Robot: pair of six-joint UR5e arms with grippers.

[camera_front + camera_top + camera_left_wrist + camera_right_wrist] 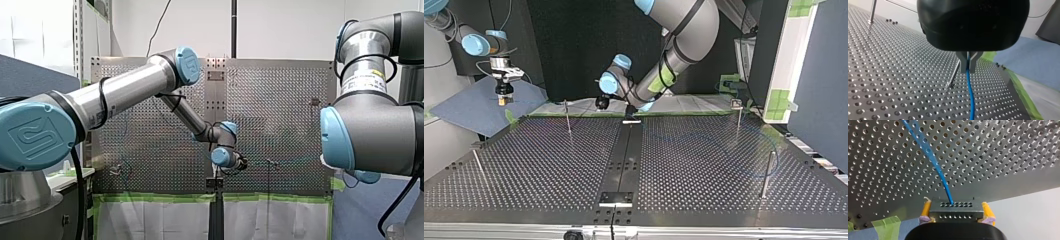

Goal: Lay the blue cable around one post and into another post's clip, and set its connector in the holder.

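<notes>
My left gripper [968, 65], low over the perforated table [885, 75], pinches the blue cable [970, 95] just beside a thin leaning post [954, 75]. My right gripper [956, 205], off the table's edge, clamps the connector [956, 213] between yellow pads.

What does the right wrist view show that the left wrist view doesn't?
Only right wrist: the connector clamped between the yellow pads of my right claw, with the cable running out of its upper row of holes.
Only left wrist: my left claw shut on the cable partway along, and a thin post standing just beside it.
Both: the cable, the perforated table, and green tape at the table's edge.
</notes>
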